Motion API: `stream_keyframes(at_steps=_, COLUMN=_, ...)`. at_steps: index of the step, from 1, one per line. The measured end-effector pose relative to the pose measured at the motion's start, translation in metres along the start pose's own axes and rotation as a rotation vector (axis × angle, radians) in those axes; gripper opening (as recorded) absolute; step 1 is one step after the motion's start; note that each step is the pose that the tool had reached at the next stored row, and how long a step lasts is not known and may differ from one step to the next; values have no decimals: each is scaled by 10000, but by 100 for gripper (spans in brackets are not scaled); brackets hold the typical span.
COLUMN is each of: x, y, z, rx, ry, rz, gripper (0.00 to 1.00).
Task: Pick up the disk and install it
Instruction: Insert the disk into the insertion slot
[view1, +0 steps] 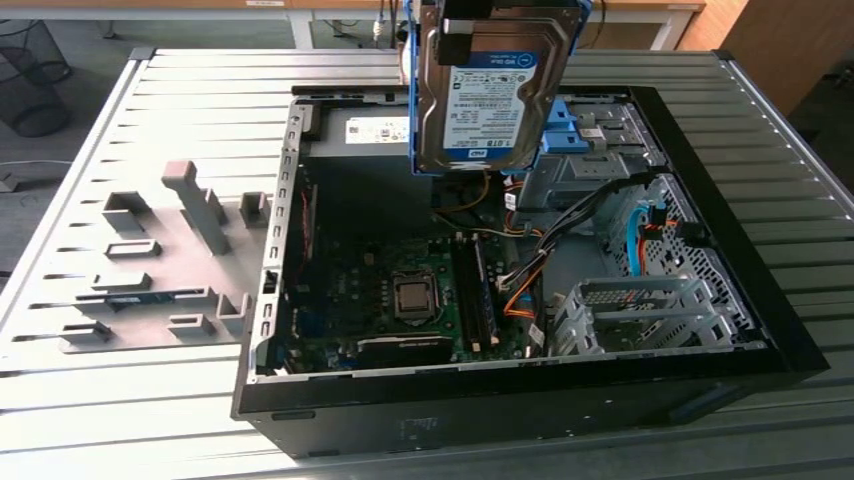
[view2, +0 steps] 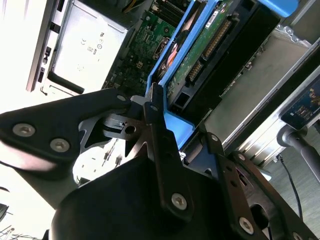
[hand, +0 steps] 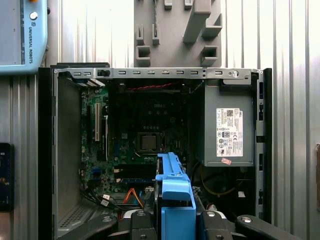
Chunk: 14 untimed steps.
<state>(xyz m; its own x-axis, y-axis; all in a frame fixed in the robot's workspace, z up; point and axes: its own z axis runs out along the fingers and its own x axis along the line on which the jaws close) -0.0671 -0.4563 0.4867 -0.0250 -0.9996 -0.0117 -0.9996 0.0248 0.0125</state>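
Silver metal disk in blue plastic carrier, hanging over open black computer case
Gripper pinches carrier edge; held high, seemingly to clear case walls

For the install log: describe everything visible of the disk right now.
The disk is a flat silver metal drive with a white-and-blue label, framed by a bright blue plastic carrier. In the second wrist view its other face shows a green circuit board with connectors. It hangs upright above the open computer case, clear of it, with the gripper shut on the carrier's top end.
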Motion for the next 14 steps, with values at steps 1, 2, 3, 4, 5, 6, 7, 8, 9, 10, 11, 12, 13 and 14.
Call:
stream_keyframes(at_steps=1, x=0, y=0, z=0, rx=0, ry=1, rz=1, gripper=36)
stream_keyframes(at_steps=2, x=0, y=0, z=0, rx=0, ry=1, rz=1, gripper=36)
stream_keyframes(at_steps=3, x=0, y=-1, z=0, rx=0, ry=1, rz=1, gripper=36)
stream_keyframes(at_steps=4, x=0, y=-1, z=0, rx=0, ry=0, rz=0, gripper=36)
stream_keyframes(at_steps=5, x=0, y=-2, z=0, rx=0, ry=1, rz=0, gripper=36)
stream_keyframes(at_steps=6, x=0, y=-2, z=0, rx=0, ry=0, rz=0, gripper=36)
stream_keyframes(at_steps=7, x=0, y=-2, z=0, rx=0, ry=1, rz=1, gripper=36)
stream_keyframes(at_steps=8, x=0, y=-3, z=-1, rx=-1, ry=2, rz=1, gripper=36)
stream_keyframes(at_steps=9, x=0, y=-3, z=0, rx=0, ry=0, rz=0, gripper=36)
stream_keyframes(at_steps=10, x=0, y=-3, z=0, rx=0, ry=0, rz=1, gripper=36)
stream_keyframes(at_steps=11, x=0, y=-3, z=0, rx=0, ry=1, rz=1, gripper=36)
stream_keyframes(at_steps=12, x=0, y=-4, z=0, rx=0, ry=0, rz=0, gripper=36)
stream_keyframes(at_steps=13, x=0, y=-6, z=0, rx=0, ry=1, rz=1, gripper=36)
stream_keyframes(at_steps=14, x=0, y=-7, z=0, rx=0, ry=0, rz=1, gripper=36)
